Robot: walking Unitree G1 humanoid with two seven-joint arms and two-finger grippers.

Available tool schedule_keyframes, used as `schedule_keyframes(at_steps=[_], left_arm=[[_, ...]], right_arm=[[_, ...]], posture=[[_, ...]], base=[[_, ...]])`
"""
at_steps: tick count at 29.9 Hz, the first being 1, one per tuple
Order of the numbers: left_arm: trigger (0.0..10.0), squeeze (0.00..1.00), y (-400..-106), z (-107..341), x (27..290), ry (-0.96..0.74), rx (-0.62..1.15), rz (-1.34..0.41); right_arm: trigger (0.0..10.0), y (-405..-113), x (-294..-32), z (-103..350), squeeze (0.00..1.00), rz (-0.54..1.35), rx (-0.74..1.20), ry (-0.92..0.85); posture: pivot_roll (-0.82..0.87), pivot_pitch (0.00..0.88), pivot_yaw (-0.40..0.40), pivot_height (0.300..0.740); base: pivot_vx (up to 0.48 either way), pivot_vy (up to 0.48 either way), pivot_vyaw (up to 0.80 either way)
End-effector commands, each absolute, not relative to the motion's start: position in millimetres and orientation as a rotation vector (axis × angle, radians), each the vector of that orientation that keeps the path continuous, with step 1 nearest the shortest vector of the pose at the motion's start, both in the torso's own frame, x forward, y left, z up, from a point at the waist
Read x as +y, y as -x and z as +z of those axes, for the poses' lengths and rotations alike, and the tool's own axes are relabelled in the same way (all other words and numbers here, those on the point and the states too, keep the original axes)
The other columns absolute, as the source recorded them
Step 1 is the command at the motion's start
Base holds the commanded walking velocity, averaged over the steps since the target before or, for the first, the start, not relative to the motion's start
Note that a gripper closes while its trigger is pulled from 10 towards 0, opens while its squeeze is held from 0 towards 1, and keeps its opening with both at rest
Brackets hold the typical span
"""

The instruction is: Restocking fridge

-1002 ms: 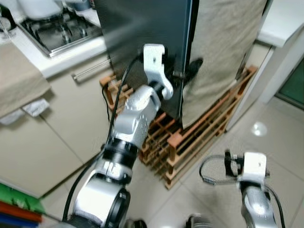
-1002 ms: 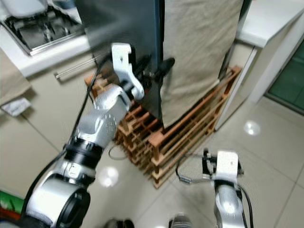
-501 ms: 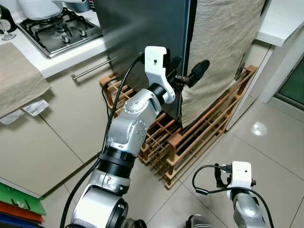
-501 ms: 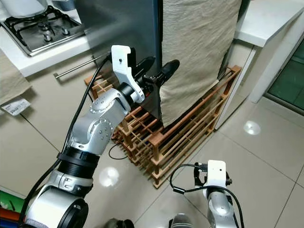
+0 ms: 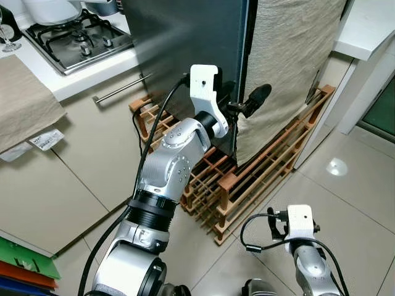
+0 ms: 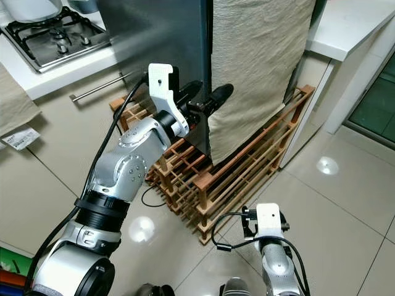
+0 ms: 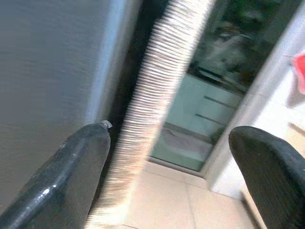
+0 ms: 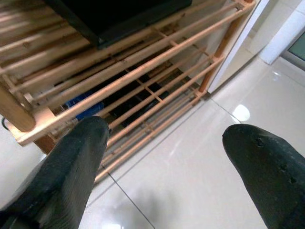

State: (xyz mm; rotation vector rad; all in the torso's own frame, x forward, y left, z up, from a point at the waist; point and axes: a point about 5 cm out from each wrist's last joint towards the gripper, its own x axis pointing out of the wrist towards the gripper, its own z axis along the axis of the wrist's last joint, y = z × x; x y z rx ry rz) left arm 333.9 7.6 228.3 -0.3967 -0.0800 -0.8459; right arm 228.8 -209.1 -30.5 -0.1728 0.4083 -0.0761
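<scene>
The dark grey fridge stands on a low wooden slatted rack. A beige cloth hangs down its front, to the right of the fridge's corner. My left gripper is raised at that corner, open. In the left wrist view its fingers straddle the cloth's edge, with the fridge side beside one finger. My right arm hangs low over the tiled floor. In its wrist view the right gripper is open, holds nothing, and faces the rack.
A gas hob sits on a white counter at the back left, over a cabinet with a bar handle. A beige towel drapes at the left. A white counter stands at the right. Glossy tiles spread to the right.
The picture has sharpened since a second ago. My left gripper has edged a little closer to the fridge corner. My right wrist has shifted slightly to the left.
</scene>
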Motion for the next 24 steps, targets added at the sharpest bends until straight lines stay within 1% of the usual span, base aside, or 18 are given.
schedule_keyframes(at_steps=[1,7,12,15,19,24], left_arm=[[10.0,0.0,-324.8,230.2,-6.2,0.434,-0.082,-0.915],[10.0,0.0,-328.8,230.1,-11.5,0.43,-0.08,-0.924],[10.0,0.0,-333.5,228.1,-12.3,0.421,-0.08,-0.897],[10.0,0.0,-336.9,229.8,-4.8,0.443,-0.092,-0.857],[10.0,0.0,-336.6,227.9,10.0,0.454,-0.106,-0.822],[10.0,0.0,-334.9,222.1,10.1,0.466,-0.094,-0.806]], right_arm=[[10.0,-229.1,-210.4,-30.3,0.43,-0.09,0.401,0.167],[10.0,-229.2,-210.0,-31.0,0.44,-0.092,0.396,0.17],[10.0,-228.3,-208.3,-32.1,0.44,-0.09,0.396,0.171],[10.0,-227.1,-208.5,-33.0,0.44,-0.093,0.398,0.172],[10.0,-222.1,-215.4,-35.2,0.44,-0.105,0.411,0.173],[10.0,-220.4,-222.8,-36.0,0.44,-0.107,0.429,0.171]], posture=[[-0.22,0.066,0.124,0.732],[-0.22,0.063,0.125,0.732],[-0.24,0.061,0.127,0.732],[-0.24,0.063,0.13,0.732],[-0.24,0.066,0.129,0.732],[-0.23,0.069,0.124,0.732]], base=[[0.0,0.0,0.0],[0.0,0.0,0.0],[0.0,0.0,0.0],[0.0,0.0,0.0],[0.0,0.0,0.0],[0.0,0.0,0.0]])
